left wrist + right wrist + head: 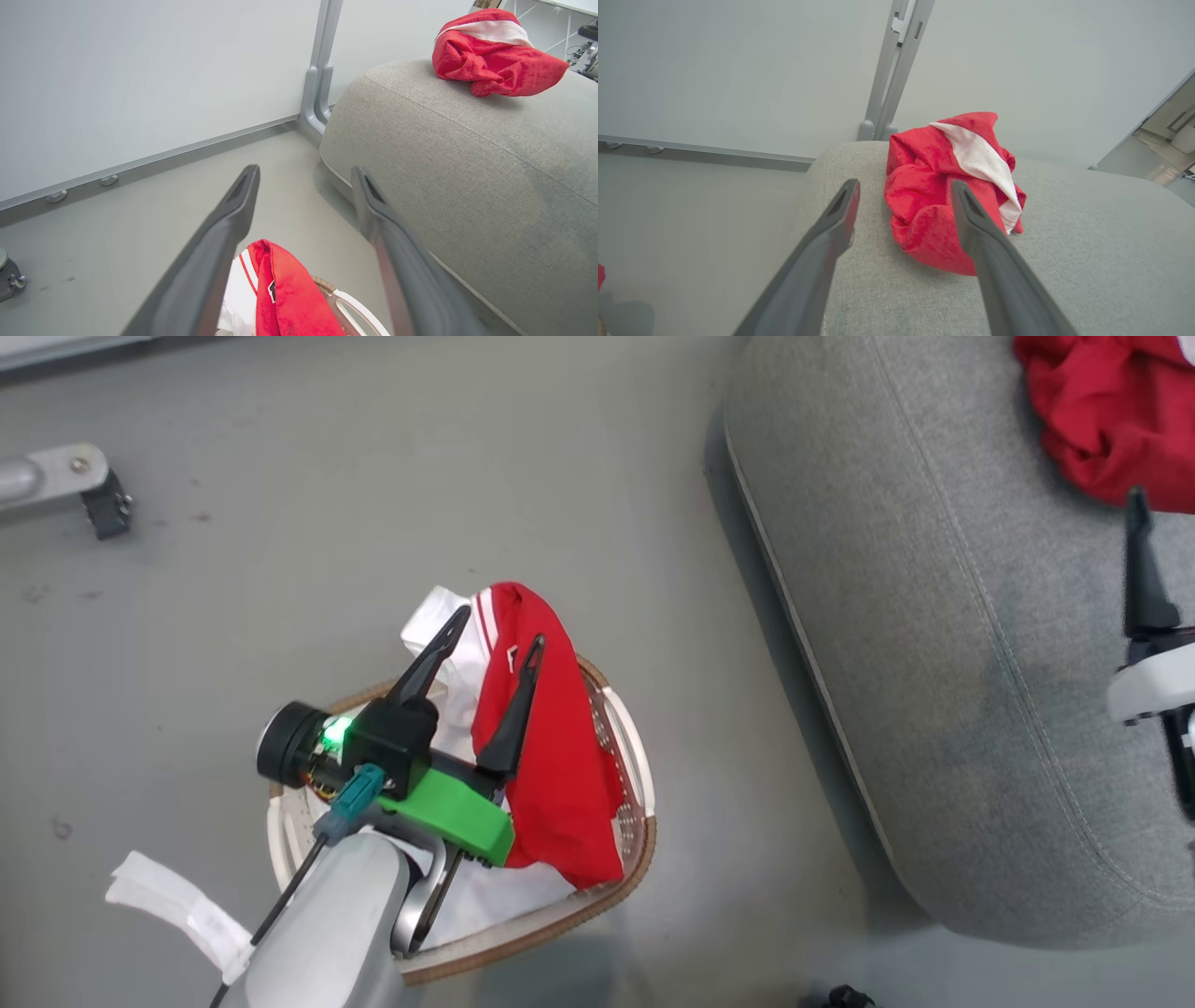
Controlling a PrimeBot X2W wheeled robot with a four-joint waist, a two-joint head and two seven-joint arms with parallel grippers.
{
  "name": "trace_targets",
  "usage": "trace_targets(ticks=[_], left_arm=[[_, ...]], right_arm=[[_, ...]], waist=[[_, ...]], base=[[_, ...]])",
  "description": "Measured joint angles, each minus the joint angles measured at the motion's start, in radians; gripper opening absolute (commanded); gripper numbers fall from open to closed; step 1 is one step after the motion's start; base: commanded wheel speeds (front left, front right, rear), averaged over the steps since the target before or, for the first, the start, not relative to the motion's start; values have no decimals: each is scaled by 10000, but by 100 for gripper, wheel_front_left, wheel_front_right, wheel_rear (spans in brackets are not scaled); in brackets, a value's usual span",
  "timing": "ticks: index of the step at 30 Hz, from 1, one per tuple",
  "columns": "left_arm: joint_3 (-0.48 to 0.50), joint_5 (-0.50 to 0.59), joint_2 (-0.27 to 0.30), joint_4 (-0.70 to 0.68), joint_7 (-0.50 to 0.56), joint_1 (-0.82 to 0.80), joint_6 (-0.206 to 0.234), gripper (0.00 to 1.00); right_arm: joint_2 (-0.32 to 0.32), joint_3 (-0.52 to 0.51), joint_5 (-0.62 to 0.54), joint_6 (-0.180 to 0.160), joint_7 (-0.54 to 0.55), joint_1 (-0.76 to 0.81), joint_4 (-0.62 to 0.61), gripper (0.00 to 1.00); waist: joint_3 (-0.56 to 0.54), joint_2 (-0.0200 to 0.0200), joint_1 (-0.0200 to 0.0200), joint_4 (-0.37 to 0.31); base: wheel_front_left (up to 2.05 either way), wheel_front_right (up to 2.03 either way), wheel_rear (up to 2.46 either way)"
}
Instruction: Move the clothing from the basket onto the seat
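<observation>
The basket (pixel 644 821) stands on the floor holding red and white clothing (pixel 560 775) that is heaped over its rim. My left gripper (pixel 498 627) hovers open just above that heap, nothing between its fingers; in the left wrist view the left gripper (pixel 306 171) points past the clothing (pixel 285 294) toward the seat (pixel 467 163). A crumpled red garment (pixel 924 168) with a white panel lies on the seat (pixel 1064 261). My right gripper (pixel 906 186) is open just short of it, the garment lying free. One right finger (pixel 1137 560) shows at the right edge of the head view.
A metal leg with a caster (pixel 84 490) sits on the grey floor at the upper left. A white wall with a grey post (pixel 322 70) runs behind the seat. Bare floor separates the basket from the seat's rounded edge (pixel 794 616).
</observation>
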Motion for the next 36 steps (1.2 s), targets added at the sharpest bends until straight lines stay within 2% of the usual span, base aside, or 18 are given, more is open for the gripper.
trace_targets(ticks=[4, 10, 18, 21, 28, 36], left_arm=[[727, 82, -211, -56, 0, 543, 59, 100], [2027, 326, -410, -207, -2, 1370, 178, 100], [3854, 527, -708, -324, -2, 2485, 230, 100], [4441, 637, -821, -332, -2, 2899, 219, 100], [5196, 957, -1012, -297, -2, 3751, 73, 100], [5555, 1039, -1116, -222, -2, 4509, -59, 100]], right_arm=[[541, 288, 169, 0, -2, 282, -744, 100], [1283, 924, 297, 0, -2, 624, -1175, 100], [1687, 1735, 715, 0, -2, 1242, -1087, 100], [1862, 1743, 706, 0, -2, 1589, -991, 100], [2230, 1620, 608, 0, -2, 2574, -623, 100], [2391, 1626, 585, 0, 0, 3414, -313, 100]], waist=[[-558, 0, 0, 211], [-1322, 0, 0, 644], [-2279, 0, 0, 1303], [-2653, 0, 0, 1525], [-3489, 0, 0, 1932], [-4283, 0, -1, 2213]], base=[[0, 0, 0], [0, 0, 0], [0, 0, 0], [0, 0, 0], [0, 0, 0], [0, 0, 0]])
